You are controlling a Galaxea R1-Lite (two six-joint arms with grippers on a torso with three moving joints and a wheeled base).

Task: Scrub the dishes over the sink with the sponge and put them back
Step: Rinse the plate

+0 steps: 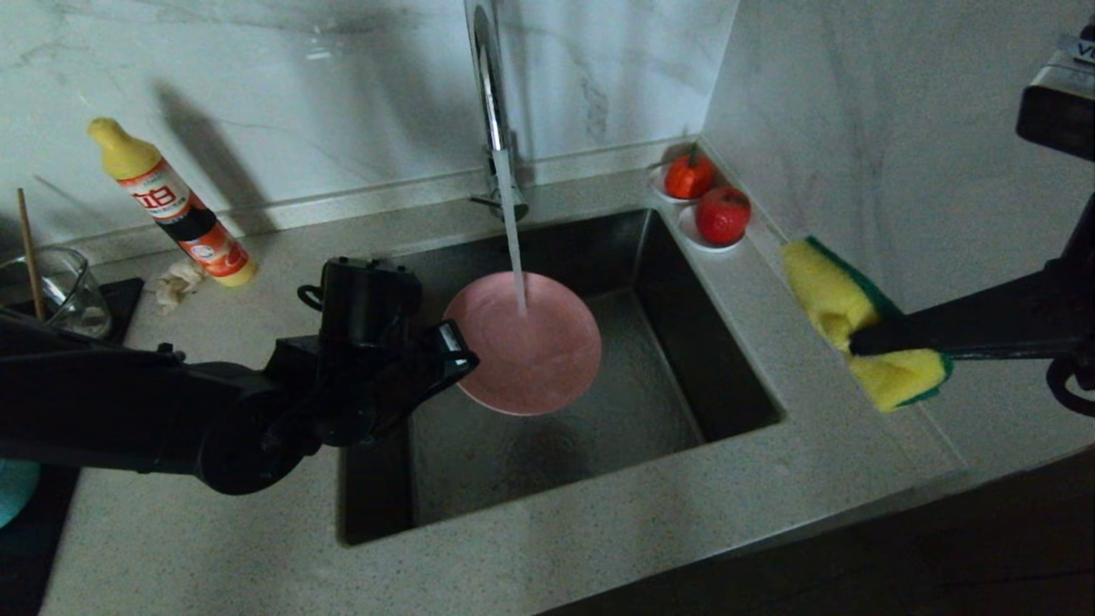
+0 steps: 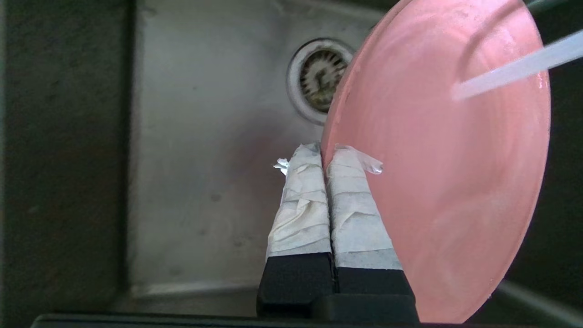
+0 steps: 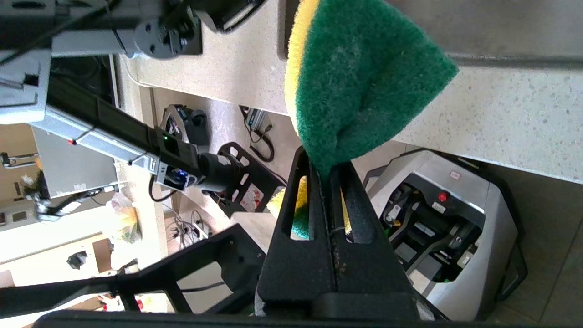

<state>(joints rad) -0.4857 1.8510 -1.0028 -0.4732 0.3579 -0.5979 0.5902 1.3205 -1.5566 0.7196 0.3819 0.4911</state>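
My left gripper (image 1: 458,351) (image 2: 324,152) is shut on the rim of the pink plate (image 1: 530,346) (image 2: 446,182). It holds the plate tilted above the steel sink (image 1: 659,411), with the drain (image 2: 319,77) below. Water (image 1: 513,248) runs from the chrome faucet (image 1: 492,103) onto the plate's face. My right gripper (image 1: 860,344) (image 3: 324,166) is shut on the yellow-and-green sponge (image 1: 834,299) (image 3: 360,82), holding it over the counter to the right of the sink. A teal bowl edge (image 1: 15,489) shows at the far left, mostly hidden by my left arm.
A yellow-capped detergent bottle (image 1: 171,205) stands by the back wall beside a white crumpled wad (image 1: 175,282). A glass jug with a chopstick (image 1: 60,291) stands on a black mat (image 1: 26,547) at the left. Two saucers with red fruit (image 1: 723,216) occupy the back right corner.
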